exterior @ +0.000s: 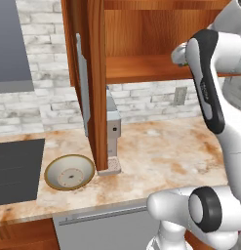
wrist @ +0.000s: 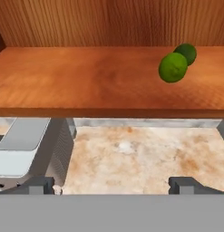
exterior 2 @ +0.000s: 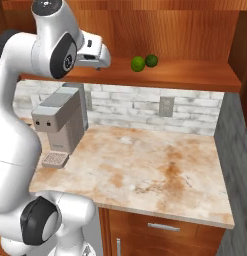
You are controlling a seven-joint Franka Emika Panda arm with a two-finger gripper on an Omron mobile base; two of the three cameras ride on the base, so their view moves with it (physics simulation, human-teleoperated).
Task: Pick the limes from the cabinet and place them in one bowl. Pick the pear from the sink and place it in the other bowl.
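— While both limes (wrist: 177, 63) sit touching on the cabinet (exterior 2: 195, 75) shelf, how far along is it?
— Barely begun: gripper (wrist: 111, 185) empty, jaws apart, facing the shelf; the cream bowl (exterior: 70, 172) waits empty on the counter (exterior 2: 145, 165).

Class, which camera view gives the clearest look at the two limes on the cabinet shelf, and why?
The hand view: the limes appear large and unobstructed on the cabinet shelf, one partly behind the other. The right base view shows them smaller, side by side. In the left base view the arm covers that part of the shelf.

White brick backsplash (exterior 2: 145, 112) behind marbled tan countertop (exterior 2: 145, 170).
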